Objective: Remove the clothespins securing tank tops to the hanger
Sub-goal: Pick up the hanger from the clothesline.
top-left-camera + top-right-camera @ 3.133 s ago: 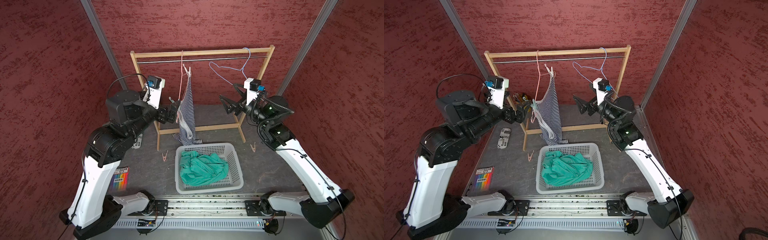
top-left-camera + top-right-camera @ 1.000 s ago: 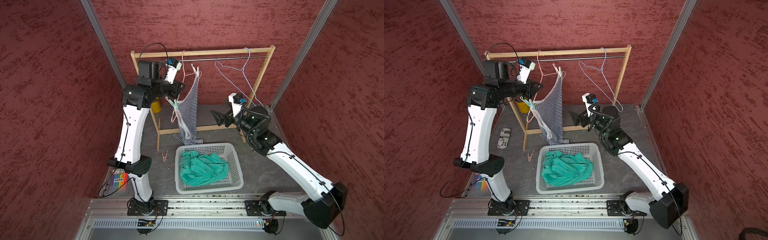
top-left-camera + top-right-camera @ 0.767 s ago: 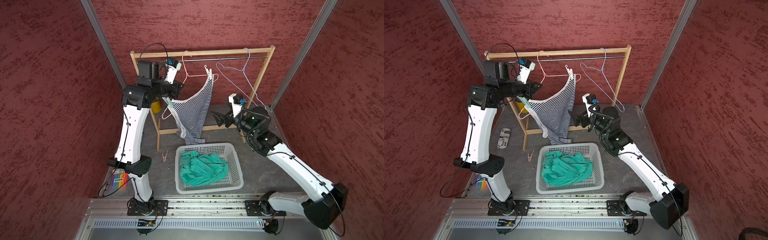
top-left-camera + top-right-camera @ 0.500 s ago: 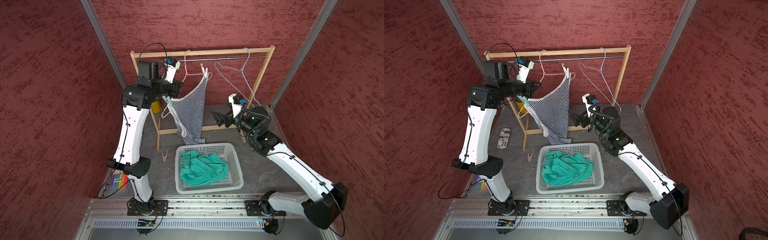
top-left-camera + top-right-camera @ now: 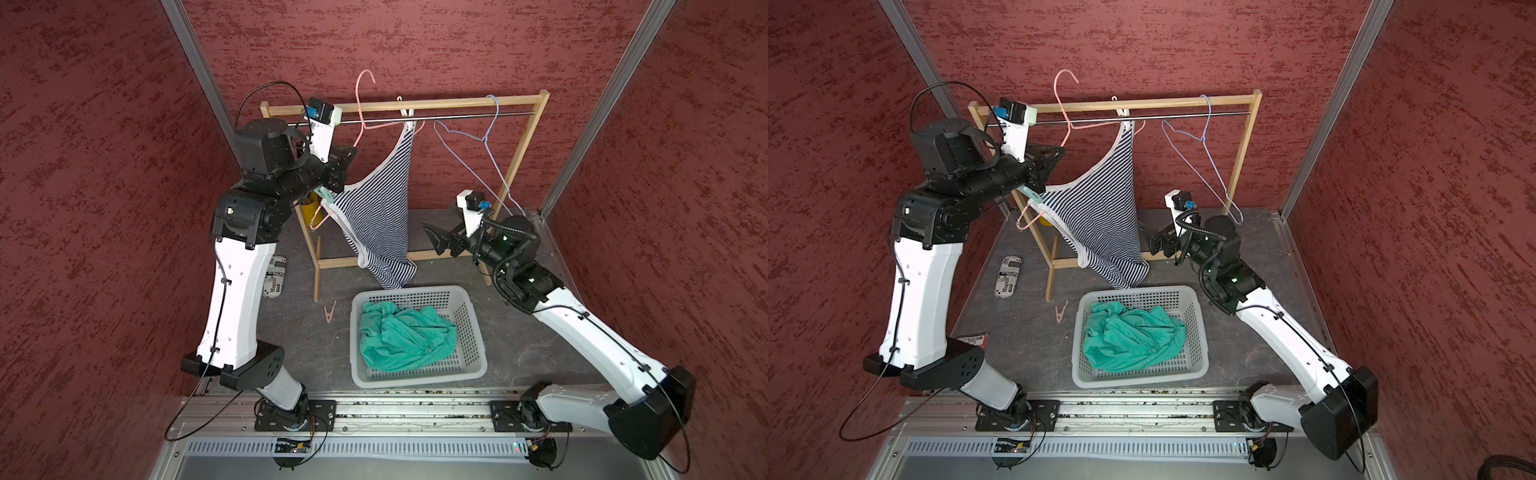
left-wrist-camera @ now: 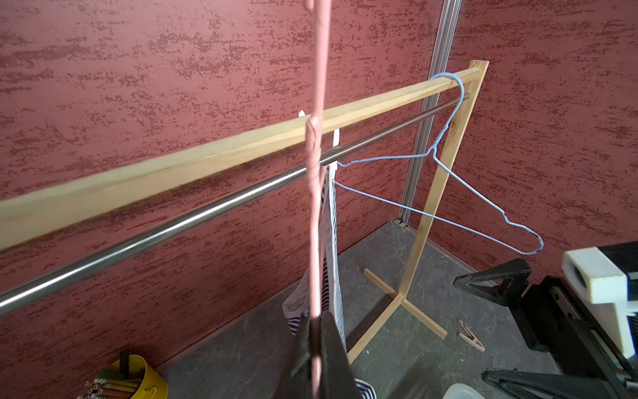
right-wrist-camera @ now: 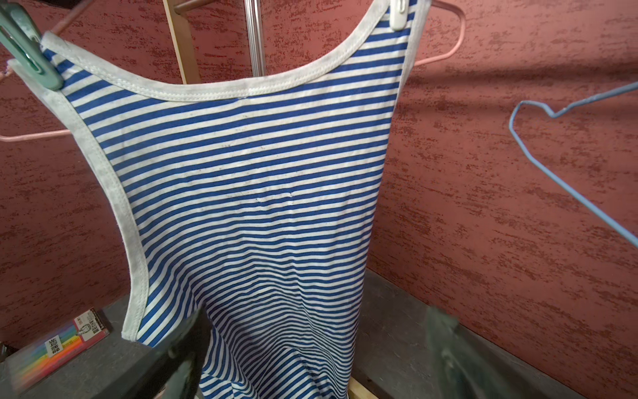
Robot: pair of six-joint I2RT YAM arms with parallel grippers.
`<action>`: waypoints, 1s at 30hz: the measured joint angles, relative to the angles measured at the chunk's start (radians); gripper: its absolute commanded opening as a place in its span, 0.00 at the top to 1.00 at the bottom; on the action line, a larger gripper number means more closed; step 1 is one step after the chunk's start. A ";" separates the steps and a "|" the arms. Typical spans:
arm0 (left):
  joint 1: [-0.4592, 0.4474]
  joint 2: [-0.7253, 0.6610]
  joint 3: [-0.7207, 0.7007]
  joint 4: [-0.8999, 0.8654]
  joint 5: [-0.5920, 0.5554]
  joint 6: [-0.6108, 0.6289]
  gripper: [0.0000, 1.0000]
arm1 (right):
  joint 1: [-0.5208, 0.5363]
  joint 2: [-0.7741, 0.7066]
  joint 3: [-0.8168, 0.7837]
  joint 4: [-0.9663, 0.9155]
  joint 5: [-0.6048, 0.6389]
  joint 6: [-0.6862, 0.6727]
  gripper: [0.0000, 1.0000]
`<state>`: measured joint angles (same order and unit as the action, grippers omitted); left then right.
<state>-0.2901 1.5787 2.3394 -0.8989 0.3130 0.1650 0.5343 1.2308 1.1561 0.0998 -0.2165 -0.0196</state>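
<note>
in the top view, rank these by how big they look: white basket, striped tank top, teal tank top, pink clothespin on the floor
1. white basket
2. striped tank top, though it hangs nearer the camera, so unsure
3. teal tank top, crumpled in the basket
4. pink clothespin, by far the smallest

Striped top (image 7: pixel 262 193): blue and white horizontal bands, white trim. Plain top (image 5: pixel 405 336): teal-green. Basket (image 5: pixel 415 378): pale grey mesh. Mint peg (image 7: pixel 34 62), white peg (image 7: pixel 398 15), pale pink peg (image 5: pixel 329 311). Pink hanger (image 6: pixel 314 207), light blue hanger (image 6: pixel 433 151). Rack (image 6: pixel 207 159): pale wood. Walls (image 5: pixel 415 41): mottled dark red. Floor (image 5: pixel 519 332): dark grey.
</note>
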 measured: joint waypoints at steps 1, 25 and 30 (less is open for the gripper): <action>-0.006 -0.018 -0.031 0.010 -0.001 0.011 1.00 | 0.000 -0.002 0.000 0.000 0.000 0.000 0.01; -0.074 -0.417 -0.492 0.298 0.003 0.205 1.00 | 0.000 -0.147 -0.097 -0.044 0.135 -0.037 0.01; -0.062 -0.419 -0.455 0.381 0.003 0.161 1.00 | 0.000 -0.154 -0.156 -0.039 0.143 -0.018 0.01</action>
<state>-0.3519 1.1595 1.8839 -0.5179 0.3164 0.3260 0.5343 1.0767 0.9997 0.0612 -0.0734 -0.0376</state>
